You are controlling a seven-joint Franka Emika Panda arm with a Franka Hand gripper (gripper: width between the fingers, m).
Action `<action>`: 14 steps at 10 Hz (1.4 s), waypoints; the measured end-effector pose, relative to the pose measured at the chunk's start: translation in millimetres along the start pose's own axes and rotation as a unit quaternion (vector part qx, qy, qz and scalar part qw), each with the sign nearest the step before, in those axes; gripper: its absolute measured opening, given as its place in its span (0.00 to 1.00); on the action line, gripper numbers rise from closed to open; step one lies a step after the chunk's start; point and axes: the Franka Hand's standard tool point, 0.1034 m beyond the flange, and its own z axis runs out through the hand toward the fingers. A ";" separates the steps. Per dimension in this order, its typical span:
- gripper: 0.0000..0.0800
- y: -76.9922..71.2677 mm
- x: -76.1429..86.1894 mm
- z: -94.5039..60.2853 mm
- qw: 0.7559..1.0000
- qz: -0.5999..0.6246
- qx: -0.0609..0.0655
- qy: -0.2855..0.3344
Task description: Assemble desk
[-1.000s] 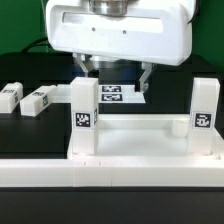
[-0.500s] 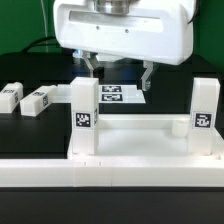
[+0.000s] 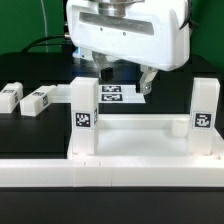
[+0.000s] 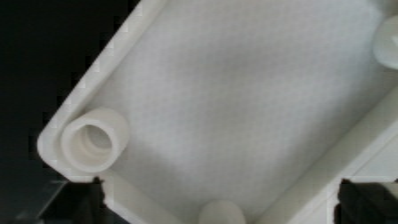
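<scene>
**While the jaws stood apart: gripper [image 3: 124, 80] over the desk panel [image 3: 140, 150]**

As the arm hung over the work, we logged the gripper as released: both fingers [image 3: 147, 80] were spread wide and touched no part. Directly beneath it lay the desk panel, flat on the black table [image 3: 30, 125], with its raised rim facing up. From the wrist view the panel's pale face filled nearly the whole picture. We saw one round corner socket [image 4: 89, 143] just inside the rim, below and close to the fingertips. The fingertips themselves showed there only as dark shapes at the frame edge.

Two upright legs stood on the panel, tags facing the exterior camera. One leg [image 3: 84, 118] rose just in front of the gripper, on the side toward the exterior view's left. The other [image 3: 205, 115] stood well apart from it, toward the exterior view's right. Neither touched a finger.

Two loose legs [image 3: 38, 100] lay on their sides on the table, well clear of the gripper toward the exterior view's left and just beside one another. Behind and below the gripper lay the marker board [image 3: 115, 94], partly visible between the fingers.
</scene>
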 end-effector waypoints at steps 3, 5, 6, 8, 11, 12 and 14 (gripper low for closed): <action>0.81 5.9 -5.9 8.1 0.993 0.116 -0.001 -0.006; 0.81 3.2 -8.3 7.9 0.985 0.173 0.003 -0.010; 0.81 2.8 -8.9 8.1 0.982 0.188 0.003 -0.011; 0.81 6.2 -13.1 13.1 0.973 0.229 0.007 -0.013; 0.81 24.2 -34.6 39.2 0.975 0.223 -0.011 -0.013; 0.81 25.5 -36.7 45.8 0.975 0.220 -0.016 -0.012; 0.81 29.7 -38.3 55.8 0.975 0.219 -0.024 -0.013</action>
